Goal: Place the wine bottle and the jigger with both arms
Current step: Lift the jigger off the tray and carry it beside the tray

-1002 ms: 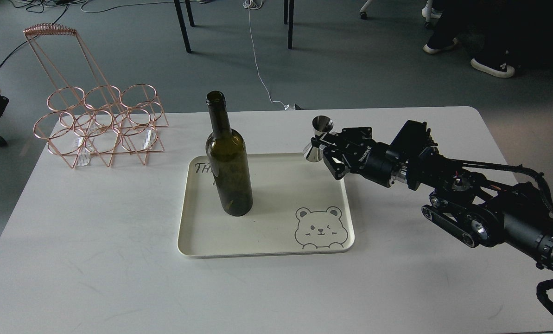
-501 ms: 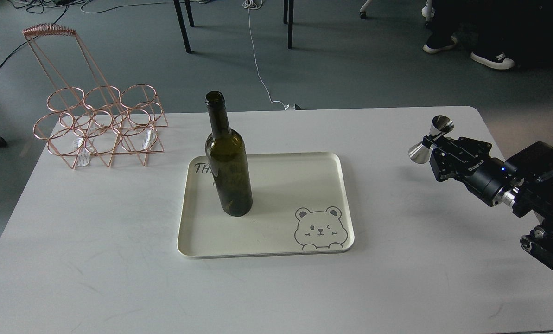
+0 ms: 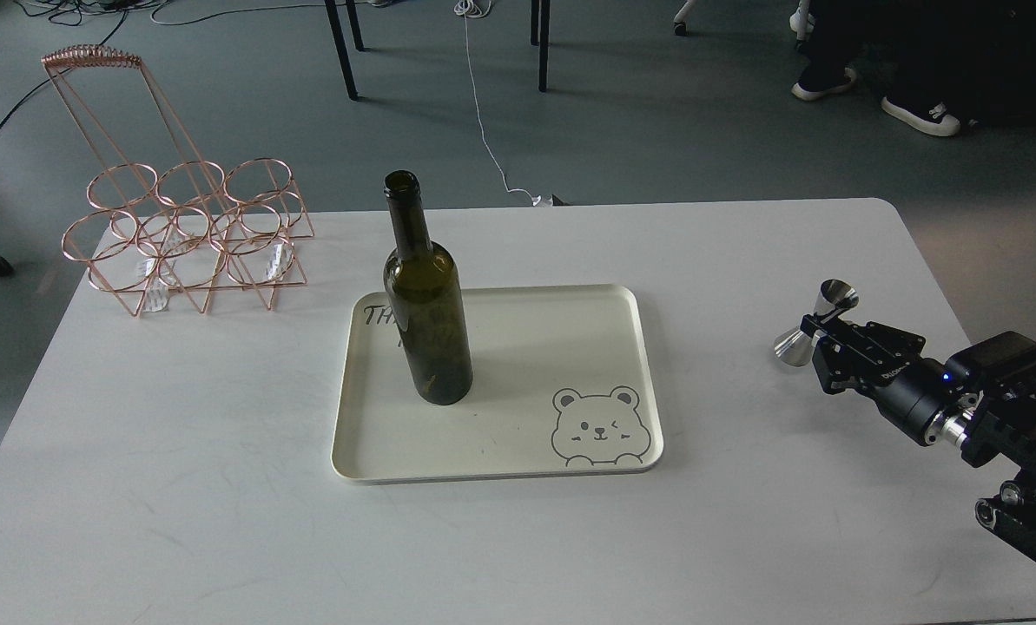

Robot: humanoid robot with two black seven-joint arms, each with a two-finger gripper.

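On your table, the tray sits at the centre, and the wine bottle stands upright in its left half. Behind and to the left, at the table's far-left corner, stands the wire rack. Well to the right of the tray, your right gripper holds the jigger, tilted, near the table's right edge.

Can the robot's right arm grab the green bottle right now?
Probably not yet: the right gripper is shut on the jigger, off to the right of the tray where the wine bottle stands.
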